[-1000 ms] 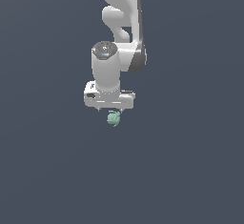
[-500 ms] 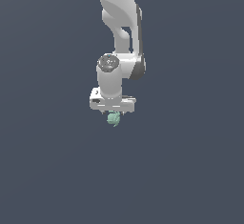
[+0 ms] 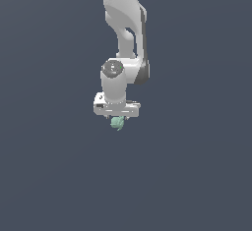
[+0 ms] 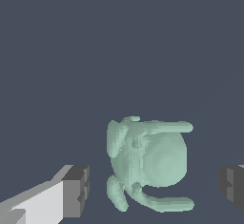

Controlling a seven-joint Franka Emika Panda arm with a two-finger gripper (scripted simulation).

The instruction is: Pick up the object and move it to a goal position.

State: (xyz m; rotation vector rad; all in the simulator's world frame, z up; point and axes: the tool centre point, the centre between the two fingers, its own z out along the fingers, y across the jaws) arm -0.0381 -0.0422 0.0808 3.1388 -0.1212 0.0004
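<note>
The gripper (image 3: 117, 119) points straight down, and the mint-green object (image 4: 147, 161) sits between its jaws. The jaws stand released, with a clear gap either side of it.

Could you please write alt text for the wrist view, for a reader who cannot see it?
A pale mint-green lumpy blob sits between the two dark grey fingertip pads of the open white gripper, with a visible gap on each side. Behind it is only a plain dark grey-blue background.
</note>
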